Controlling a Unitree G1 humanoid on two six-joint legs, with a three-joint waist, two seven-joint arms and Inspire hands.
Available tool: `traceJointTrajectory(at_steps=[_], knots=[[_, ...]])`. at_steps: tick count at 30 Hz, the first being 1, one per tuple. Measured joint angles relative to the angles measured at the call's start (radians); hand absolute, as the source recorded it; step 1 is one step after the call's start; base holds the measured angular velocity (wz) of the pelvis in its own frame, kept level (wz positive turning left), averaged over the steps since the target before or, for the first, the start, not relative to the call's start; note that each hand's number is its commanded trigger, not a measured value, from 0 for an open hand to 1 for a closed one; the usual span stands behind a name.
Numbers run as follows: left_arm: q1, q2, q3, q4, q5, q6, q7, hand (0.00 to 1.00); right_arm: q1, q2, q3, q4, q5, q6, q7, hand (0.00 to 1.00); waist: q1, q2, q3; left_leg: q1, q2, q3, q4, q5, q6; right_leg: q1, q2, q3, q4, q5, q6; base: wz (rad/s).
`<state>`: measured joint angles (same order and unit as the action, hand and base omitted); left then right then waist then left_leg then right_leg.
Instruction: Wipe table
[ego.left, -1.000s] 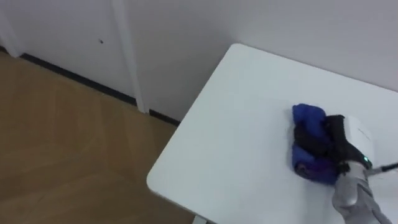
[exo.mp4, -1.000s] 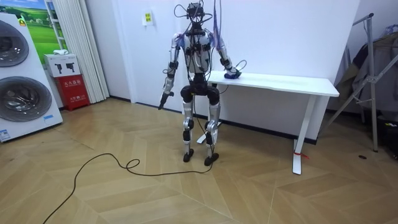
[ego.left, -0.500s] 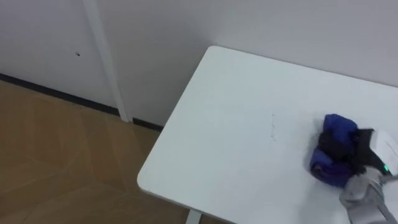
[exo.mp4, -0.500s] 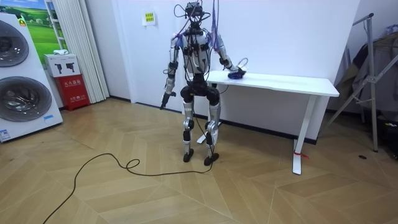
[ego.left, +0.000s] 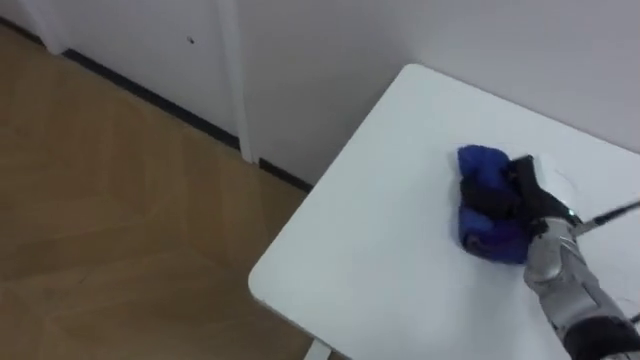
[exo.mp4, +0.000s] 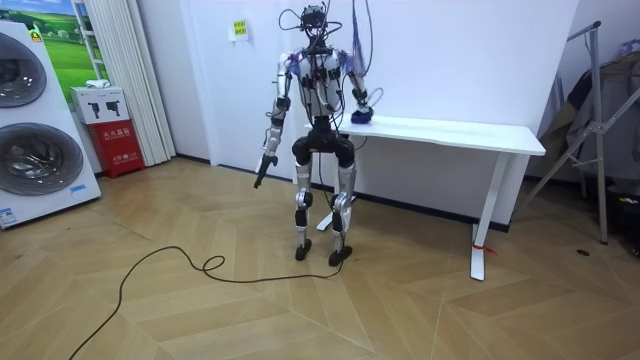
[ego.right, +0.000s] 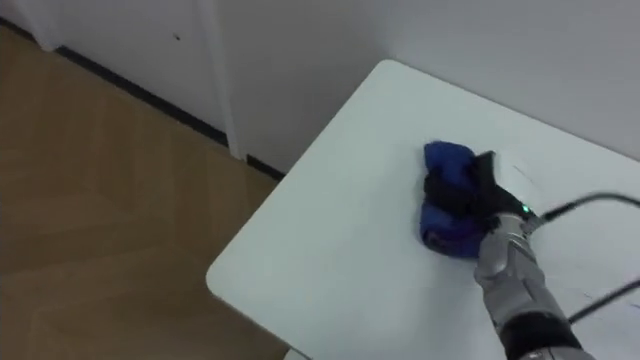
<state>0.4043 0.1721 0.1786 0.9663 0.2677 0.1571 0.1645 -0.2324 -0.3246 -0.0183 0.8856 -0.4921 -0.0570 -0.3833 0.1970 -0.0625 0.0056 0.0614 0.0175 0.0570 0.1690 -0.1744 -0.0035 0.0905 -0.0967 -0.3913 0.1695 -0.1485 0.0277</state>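
While we stand at the long side of the white table (ego.left: 370, 250), our right hand (ego.left: 520, 190) lies on top of the blue cloth (ego.left: 482, 168). Our dark fingers (ego.right: 450, 192) bend over the cloth and hold it, pressing it down on the table top. The cloth is all bunched up into a lump, and it sits right under the fingers. Some blue pokes out past the fingertips and some on the side nearer to us. To the left of the fingers there is bare white table, then its short edge. The rounded corner of the table is left of the fingers and closer to us. Past the fingers, on the far side, stands the pale wall (ego.left: 330, 60), and the table's long side sits close to it. Way off to the left of the fingers, and lower down, is the wood floor (ego.left: 120, 200). In the room view our left hand (exo.mp4: 262, 168) hangs down by our side, well away from the table, and we cannot tell how its fingers are held.
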Motion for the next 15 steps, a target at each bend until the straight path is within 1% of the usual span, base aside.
traceJointTrajectory(at_steps=[1, 2, 3, 4, 5, 6, 7, 8, 9, 10, 11, 12, 13, 14, 15], knots=[[0.0, 0.0, 0.018, 0.0, 0.001, -0.004, 0.0, 0.0, 0.019, 0.001, -0.026, 0.006, 0.005, -0.01, -0.006, 1.0, -0.012, -0.002, -0.0014, 0.004, -0.002, 0.002, 0.0, 0.0, 0.0, 0.004, -0.003, -0.002, 0.003, -0.002, 0.003, 0.07], [-0.013, 0.003, 0.043, -0.002, 0.001, -0.016, 0.001, 0.0, 0.056, 0.001, -0.071, 0.012, 0.026, -0.016, -0.017, 1.0, -0.033, -0.004, -0.004, 0.012, -0.003, 0.018, 0.002, -0.001, 0.001, 0.011, -0.007, -0.003, 0.008, -0.004, 0.007, -0.08], [-0.029, 0.005, 0.055, -0.004, 0.003, -0.027, 0.003, 0.0, 0.092, 0.0, -0.109, 0.012, 0.034, -0.016, -0.028, 1.0, -0.047, -0.003, -0.0049, 0.02, -0.002, 0.032, 0.013, -0.007, 0.011, 0.01, -0.013, 0.0, 0.034, -0.011, 0.012, -0.22], [-0.045, 0.008, 0.054, -0.005, 0.003, -0.035, 0.005, 0.0, 0.119, -0.001, -0.128, 0.012, 0.048, -0.015, -0.037, 1.0, -0.059, -0.001, -0.0052, 0.021, -0.001, 0.05, 0.034, -0.015, 0.022, 0.002, -0.025, 0.001, 0.07, -0.021, 0.015, -0.27], [-0.053, 0.009, 0.052, -0.005, 0.007, -0.036, 0.007, 0.0, 0.133, -0.004, -0.128, 0.012, 0.058, -0.015, -0.043, 1.0, -0.064, 0.001, -0.0069, 0.021, 0.002, 0.054, 0.044, -0.02, 0.028, -0.003, -0.029, 0.002, 0.086, -0.023, 0.016, -0.34], [-0.073, 0.009, 0.049, -0.004, 0.008, -0.046, 0.011, 0.0, 0.15, -0.005, -0.129, 0.013, 0.065, -0.013, -0.056, 1.0, -0.065, 0.014, -0.0083, 0.019, 0.017, 0.063, 0.066, -0.036, 0.033, -0.014, -0.031, 0.002, 0.129, -0.026, 0.022, -0.5], [-0.092, 0.007, 0.043, -0.006, 0.009, -0.063, 0.022, 0.0, 0.148, -0.004, -0.128, 0.001, 0.064, 0.0, -0.069, 1.0, -0.057, 0.038, -0.0102, 0.012, 0.046, 0.079, 0.091, -0.078, 0.028, -0.05, -0.046, -0.001, 0.237, -0.052, 0.035, -0.54], [-0.103, 0.012, 0.04, -0.003, 0.008, -0.072, 0.025, 0.0, 0.146, 0.004, -0.125, -0.003, 0.064, 0.012, -0.078, 1.0, -0.052, 0.04, -0.0091, 0.006, 0.053, 0.091, 0.117, -0.091, 0.027, -0.064, -0.075, 0.001, 0.295, -0.068, 0.036, -0.6], [-0.124, 0.02, 0.025, -0.001, 0.008, -0.083, 0.032, 0.0, 0.129, 0.021, -0.109, -0.004, 0.062, 0.051, -0.101, 1.0, -0.035, 0.052, -0.009, -0.005, 0.078, 0.106, 0.168, -0.119, 0.02, -0.075, -0.133, 0.01, 0.384, -0.096, 0.037, -0.63], [-0.153, 0.031, 0.008, 0.023, 0.008, -0.098, 0.045, 0.0, 0.097, 0.047, -0.084, -0.006, 0.055, 0.098, -0.121, 1.0, 0.002, 0.056, -0.0087, -0.018, 0.102, 0.124, 0.198, -0.131, 0.006, -0.084, -0.193, 0.024, 0.422, -0.099, 0.043, -0.72], [-0.169, 0.037, 0.002, 0.037, 0.008, -0.106, 0.051, 0.0, 0.073, 0.056, -0.07, -0.007, 0.05, 0.124, -0.128, 1.0, 0.024, 0.057, -0.0084, -0.027, 0.115, 0.133, 0.212, -0.136, -0.002, -0.094, -0.219, 0.036, 0.422, -0.097, 0.047, -0.9], [-0.202, 0.049, -0.003, 0.062, 0.009, -0.115, 0.053, 0.0, 0.013, 0.079, -0.035, -0.004, 0.046, 0.164, -0.129, 1.0, 0.063, 0.058, -0.0077, -0.061, 0.145, 0.133, 0.246, -0.145, -0.02, -0.117, -0.249, 0.06, 0.384, -0.095, 0.051, -0.74], [-0.218, 0.054, -0.004, 0.077, 0.008, -0.116, 0.052, 0.0, -0.021, 0.094, -0.018, -0.001, 0.036, 0.178, -0.126, 1.0, 0.075, 0.057, -0.0076, -0.085, 0.165, 0.133, 0.264, -0.147, -0.031, -0.124, -0.256, 0.071, 0.356, -0.09, 0.057, -0.63], [-0.249, 0.063, -0.005, 0.086, 0.008, -0.115, 0.048, 0.0, -0.087, 0.116, 0.021, -0.002, 0.008, 0.195, -0.115, 1.0, 0.09, 0.057, -0.0076, -0.132, 0.203, 0.12, 0.289, -0.141, -0.058, -0.129, -0.262, 0.079, 0.285, -0.07, 0.069, -0.17], [-0.27, 0.074, -0.025, 0.086, 0.002, -0.115, 0.043, 0.0, -0.153, 0.118, 0.08, -0.004, 0.004, 0.197, -0.084, 1.0, 0.097, 0.053, -0.0067, -0.178, 0.228, 0.091, 0.295, -0.121, -0.088, -0.127, -0.27, 0.064, 0.208, -0.037, 0.08, 0.0]])
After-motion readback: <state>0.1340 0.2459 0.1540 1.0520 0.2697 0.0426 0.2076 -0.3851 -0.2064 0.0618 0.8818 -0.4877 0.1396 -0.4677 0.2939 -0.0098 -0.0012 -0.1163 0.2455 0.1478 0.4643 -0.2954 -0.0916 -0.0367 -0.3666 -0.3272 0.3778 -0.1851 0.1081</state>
